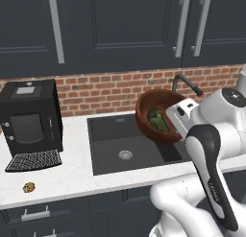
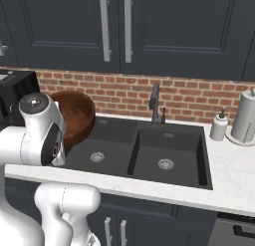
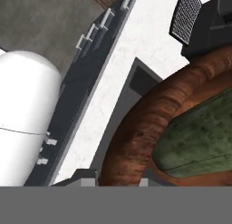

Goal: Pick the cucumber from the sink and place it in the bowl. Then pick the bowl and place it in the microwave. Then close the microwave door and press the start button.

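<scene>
While the bowl (image 1: 158,117) hangs tilted in the air above the sink (image 1: 129,147), mouth turned toward the left base camera, the cucumber (image 1: 157,121) lies loose inside it and could roll out if the tilt grows. By the hand view, the jaws seem closed on the bowl's rim, though the fingertips are hidden. I judge the wood-like bowl stiff and fairly light; a thick rim gives a sound hold, best carried level.
</scene>
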